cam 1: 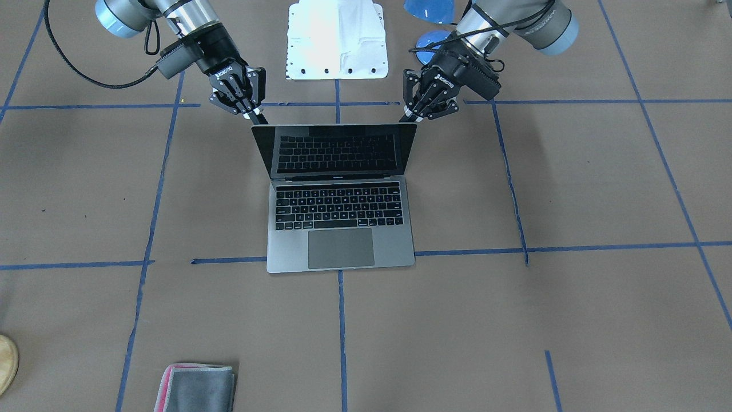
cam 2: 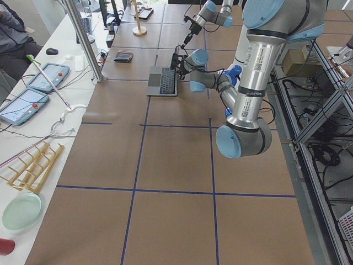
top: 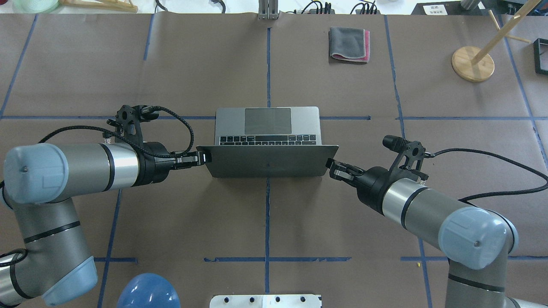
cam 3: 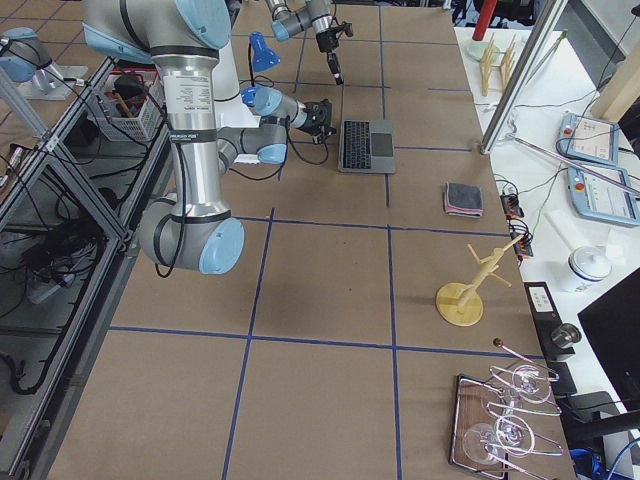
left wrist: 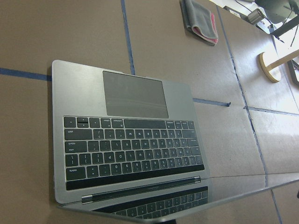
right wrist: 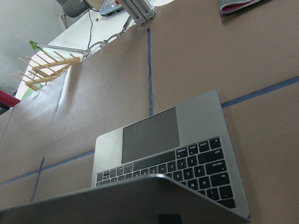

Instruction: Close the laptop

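- Nearest the robot's base, a flat white plate (cam 1: 337,40) is seen, with a row of small dark holes along its edge. Beside it is a smooth, glossy blue dome (top: 149,291).
- The table (top: 171,64) is covered with matte brown, paper-like sheeting, which is divided into rectangles by blue tape lines (top: 268,77).
- Two black two-finger grippers are counted.
- The left gripper (cam 1: 410,116) is held at one upper corner of the lid of the laptop (cam 1: 340,197), its fingers drawn together.
- The right gripper (cam 1: 258,116) is held at the other upper corner, its fingers likewise drawn together. Whether the lid's edge is pinched between either pair of fingers cannot be told.
- One laptop is counted, set at the middle of the table, between the two grippers, over a crossing of the tape lines.
- Its slim body is of grey metal with rounded corners. Black keys, a large rectangular trackpad and a glossy black screen, in which the keys are mirrored, are shown.
- The lid is stood open, about upright, with the screen turned away from the robot.
- Farther out, well apart from the laptop, one folded cloth (top: 349,44) is laid flat. It is of soft grey fabric with a pink edge.
- Toward the far right corner, one wooden stand (top: 472,64) is placed, made up of a round disc base and a pale dowel rising from it.
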Tool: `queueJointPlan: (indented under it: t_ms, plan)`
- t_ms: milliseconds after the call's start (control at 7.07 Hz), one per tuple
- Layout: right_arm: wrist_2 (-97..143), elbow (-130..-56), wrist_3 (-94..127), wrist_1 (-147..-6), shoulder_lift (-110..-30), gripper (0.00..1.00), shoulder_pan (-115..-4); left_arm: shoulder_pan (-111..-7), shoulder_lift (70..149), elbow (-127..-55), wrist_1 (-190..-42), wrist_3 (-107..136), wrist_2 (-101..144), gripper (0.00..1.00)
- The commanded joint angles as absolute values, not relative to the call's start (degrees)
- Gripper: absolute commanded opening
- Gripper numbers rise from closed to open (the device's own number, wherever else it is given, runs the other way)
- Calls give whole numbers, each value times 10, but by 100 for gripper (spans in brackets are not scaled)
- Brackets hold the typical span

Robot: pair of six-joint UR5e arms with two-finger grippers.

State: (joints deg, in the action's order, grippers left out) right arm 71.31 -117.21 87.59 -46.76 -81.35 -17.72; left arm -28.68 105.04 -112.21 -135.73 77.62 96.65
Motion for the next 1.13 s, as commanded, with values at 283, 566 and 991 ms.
queueJointPlan:
  t_ms: [283,566,991]
  plan:
    - [746,-1110,875,-515,-745,0,-222,-308,1072,-1093,-1338,776,968,0]
    - [765,-1096,875,-515,-743,0,-243,-318,1077,-1092,-1320,777,968,0]
    - [766,-1042,875,-515,-696,0,-255,-325,1113,-1047,-1319,779,967,0]
